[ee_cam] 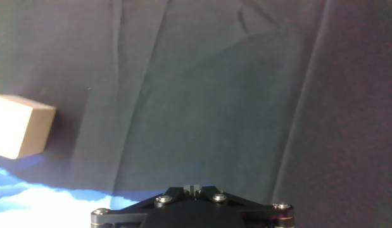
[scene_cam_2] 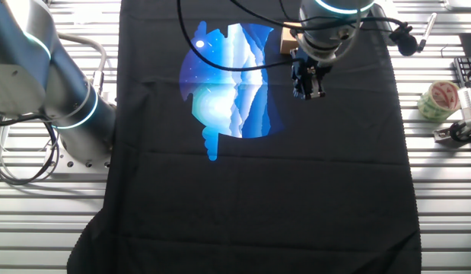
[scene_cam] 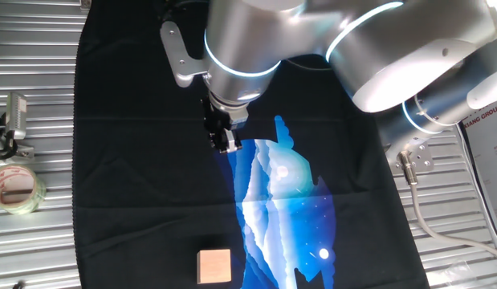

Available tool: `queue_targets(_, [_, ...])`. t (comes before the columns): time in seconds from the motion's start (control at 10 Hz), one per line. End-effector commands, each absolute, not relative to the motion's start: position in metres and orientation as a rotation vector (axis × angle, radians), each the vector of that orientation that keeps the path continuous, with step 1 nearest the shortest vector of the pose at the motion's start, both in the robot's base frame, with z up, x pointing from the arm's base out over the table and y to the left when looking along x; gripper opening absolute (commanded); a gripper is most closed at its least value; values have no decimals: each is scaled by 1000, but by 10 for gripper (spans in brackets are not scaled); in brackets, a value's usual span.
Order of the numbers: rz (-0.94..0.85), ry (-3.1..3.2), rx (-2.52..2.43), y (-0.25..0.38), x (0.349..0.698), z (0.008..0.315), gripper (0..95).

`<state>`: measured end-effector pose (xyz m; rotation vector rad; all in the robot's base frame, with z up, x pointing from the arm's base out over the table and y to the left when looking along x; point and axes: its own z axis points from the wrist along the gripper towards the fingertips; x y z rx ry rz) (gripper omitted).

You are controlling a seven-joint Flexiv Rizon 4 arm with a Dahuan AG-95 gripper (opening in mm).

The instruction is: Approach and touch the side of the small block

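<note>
The small block point(scene_cam: 214, 266) is a light tan wooden cube. It sits on the black cloth near the front edge, just left of the blue print. My gripper point(scene_cam: 225, 143) hangs above the cloth well behind the block, apart from it, with its fingers closed together and nothing between them. In the other fixed view the gripper point(scene_cam_2: 308, 85) stands in front of the block point(scene_cam_2: 286, 39) and partly hides it. In the hand view the block point(ee_cam: 19, 126) lies at the left edge, far from the gripper tip point(ee_cam: 192, 188) at the bottom.
A black cloth point(scene_cam: 128, 160) with a blue and white print point(scene_cam: 280, 201) covers the ribbed metal table. A roll of clear tape point(scene_cam: 15, 188) and a metal clamp point(scene_cam: 15, 116) lie off the cloth; the tape also shows in the other fixed view point(scene_cam_2: 439, 99).
</note>
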<state>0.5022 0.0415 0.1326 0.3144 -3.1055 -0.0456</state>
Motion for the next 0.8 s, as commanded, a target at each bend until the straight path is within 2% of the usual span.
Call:
queue_targets(0.1, [-54,-3118,257,41,502,132,0])
queue_targets(0.8, [-70,-3120,38,51,509,130,0])
